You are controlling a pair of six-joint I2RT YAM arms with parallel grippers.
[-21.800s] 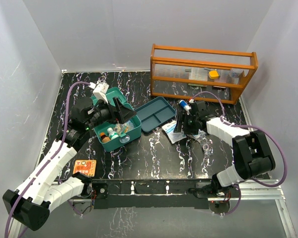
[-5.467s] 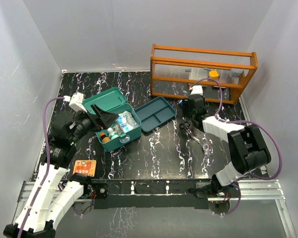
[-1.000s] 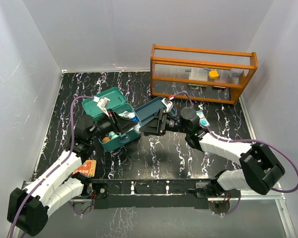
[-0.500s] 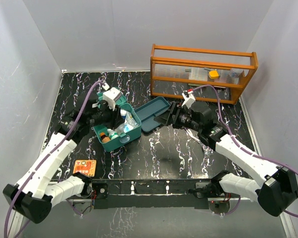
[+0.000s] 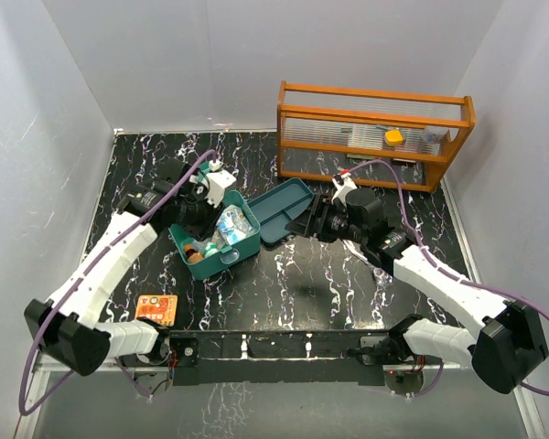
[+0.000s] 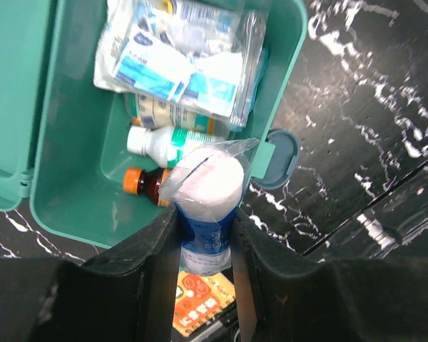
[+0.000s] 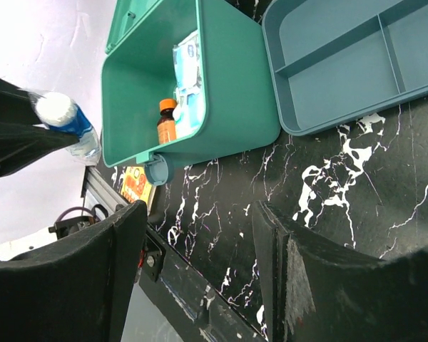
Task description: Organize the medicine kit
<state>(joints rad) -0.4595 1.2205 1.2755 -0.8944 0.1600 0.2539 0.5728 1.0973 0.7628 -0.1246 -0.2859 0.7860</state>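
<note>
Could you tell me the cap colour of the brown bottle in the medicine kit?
Orange cap; left wrist view shows it best.

1. The medicine kit (image 5: 241, 252) is teal-green, and its insert tray (image 5: 285, 210) is a matching teal.
2. The bench (image 5: 284, 283) is black with white marble veins.
3. My left pincer (image 6: 205, 224) is black; the roll (image 6: 203, 189) in it is blue, white-topped, in clear wrap.
4. In the kit are a brown bottle (image 6: 151, 185) with an orange cap, a white bottle (image 6: 164, 139) with a green label, and blue-and-white packets (image 6: 178, 64).
5. The rack (image 5: 373, 96) is orange.

The left claw (image 6: 205, 235) has come down above the open medicine kit (image 6: 71, 199), gripping a bagged blue-and-white roll (image 6: 207, 189).
</note>
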